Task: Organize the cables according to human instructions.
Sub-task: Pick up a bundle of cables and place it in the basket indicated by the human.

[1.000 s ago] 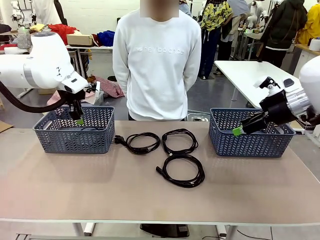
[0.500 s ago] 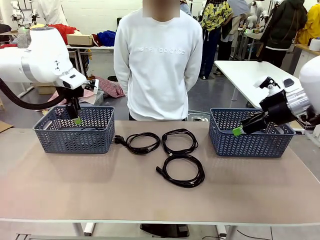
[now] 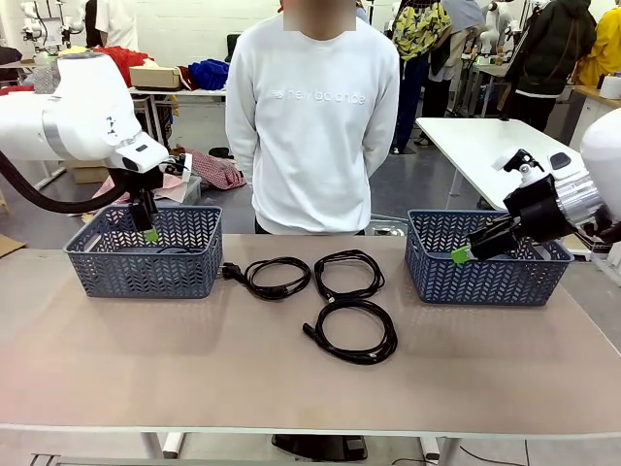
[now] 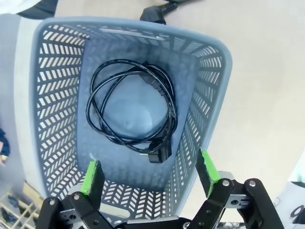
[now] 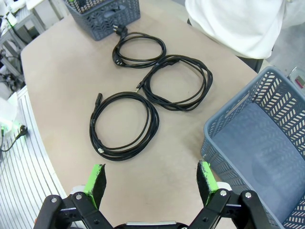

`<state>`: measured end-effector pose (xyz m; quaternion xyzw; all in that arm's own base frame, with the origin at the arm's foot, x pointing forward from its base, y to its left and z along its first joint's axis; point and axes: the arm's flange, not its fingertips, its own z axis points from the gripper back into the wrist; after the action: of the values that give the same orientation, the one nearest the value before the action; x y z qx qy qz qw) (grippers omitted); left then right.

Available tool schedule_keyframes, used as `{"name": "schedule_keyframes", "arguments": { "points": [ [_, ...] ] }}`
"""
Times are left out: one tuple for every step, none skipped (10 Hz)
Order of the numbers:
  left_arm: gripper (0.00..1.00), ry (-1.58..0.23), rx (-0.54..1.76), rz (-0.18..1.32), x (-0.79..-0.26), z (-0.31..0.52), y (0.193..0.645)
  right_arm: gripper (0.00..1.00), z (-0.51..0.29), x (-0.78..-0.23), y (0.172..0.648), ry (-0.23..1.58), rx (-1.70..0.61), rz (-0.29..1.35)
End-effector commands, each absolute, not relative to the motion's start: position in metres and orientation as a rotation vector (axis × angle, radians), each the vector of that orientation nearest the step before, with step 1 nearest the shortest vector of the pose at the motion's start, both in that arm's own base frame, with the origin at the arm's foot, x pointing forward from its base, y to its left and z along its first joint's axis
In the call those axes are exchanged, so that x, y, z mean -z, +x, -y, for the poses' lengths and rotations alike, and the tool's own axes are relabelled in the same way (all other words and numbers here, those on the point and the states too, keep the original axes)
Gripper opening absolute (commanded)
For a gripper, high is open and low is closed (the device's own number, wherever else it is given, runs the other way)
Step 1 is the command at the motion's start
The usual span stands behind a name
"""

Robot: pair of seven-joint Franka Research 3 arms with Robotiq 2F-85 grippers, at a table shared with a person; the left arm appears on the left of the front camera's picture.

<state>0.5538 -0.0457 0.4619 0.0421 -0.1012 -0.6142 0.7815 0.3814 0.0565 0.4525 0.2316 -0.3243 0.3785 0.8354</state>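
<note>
Left wrist view shows us one cable (image 4: 159, 153) lying in the left basket (image 4: 202, 100). Three more cables (image 5: 163, 47) (image 5: 208, 81) (image 5: 155, 124) wait on the table (image 3: 146, 359). Our left gripper (image 4: 148, 162) and right gripper (image 5: 151, 167) are wide open, holding nothing.

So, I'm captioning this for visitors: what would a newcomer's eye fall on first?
Three coiled black cables lie on the table between two grey baskets. A fourth cable lies coiled inside the left basket, directly below the open left gripper. The right gripper hangs open by the right basket.

Left fingers (image 3: 151, 234) a touch leftward
</note>
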Motion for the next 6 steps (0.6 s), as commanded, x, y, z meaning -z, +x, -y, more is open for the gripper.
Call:
{"name": "schedule_keyframes", "arguments": {
  "points": [
    [1.0,0.101,1.33,0.214,-0.462,0.043,0.554,1.0,-0.057,-0.45,0.386,0.501,-0.821,0.719],
    [1.0,0.101,1.33,0.214,-0.462,0.043,0.554,1.0,-0.057,-0.45,0.386,0.501,-0.821,0.719],
    [1.0,0.091,1.327,0.219,-0.462,0.046,0.554,1.0,-0.057,-0.45,0.386,0.501,-0.821,0.719],
    [1.0,0.054,1.293,0.252,-0.464,0.053,0.552,1.0,-0.057,-0.45,0.386,0.501,-0.821,0.719],
    [1.0,-0.007,1.258,0.299,-0.469,0.063,0.544,1.0,-0.057,-0.45,0.386,0.501,-0.821,0.719],
    [1.0,-0.045,1.234,0.323,-0.472,0.072,0.534,1.0,-0.057,-0.45,0.386,0.501,-0.821,0.719]
  ]
}}
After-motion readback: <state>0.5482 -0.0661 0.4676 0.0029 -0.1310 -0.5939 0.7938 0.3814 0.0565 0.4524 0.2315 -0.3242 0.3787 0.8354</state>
